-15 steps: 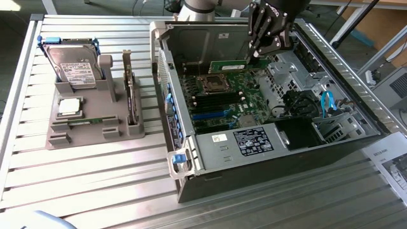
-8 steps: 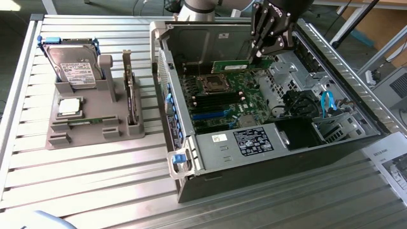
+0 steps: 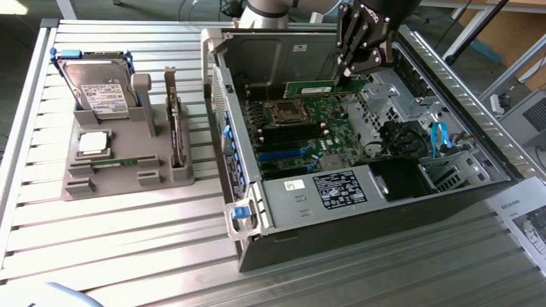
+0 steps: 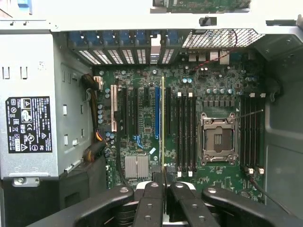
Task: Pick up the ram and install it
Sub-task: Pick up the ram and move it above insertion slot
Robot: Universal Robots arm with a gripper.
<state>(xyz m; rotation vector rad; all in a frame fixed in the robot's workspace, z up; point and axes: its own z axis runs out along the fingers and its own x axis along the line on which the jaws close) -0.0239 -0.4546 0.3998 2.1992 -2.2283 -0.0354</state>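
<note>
The gripper (image 3: 351, 71) is clenched on the ram (image 3: 314, 85), pinching the thin green stick partway along its length. We see it held above the motherboard (image 3: 333, 109) inside the open computer case (image 3: 256, 54), which lies toward the counter's (image 3: 128, 243) edge at the exterior view's right. In the wrist view, the gripper (image 4: 163, 191) carries the ram (image 4: 163, 118) edge-on, a thin line over the board's long slots; whether it touches one we cannot tell. We judge the stick light and stiff but fragile. It is best held by its bare edges, off the chips and contacts, and kept square, since a tilt could jam it. Near the opposite counter edge, a gray holder (image 3: 111, 182) keeps a hard drive (image 3: 101, 89).
</note>
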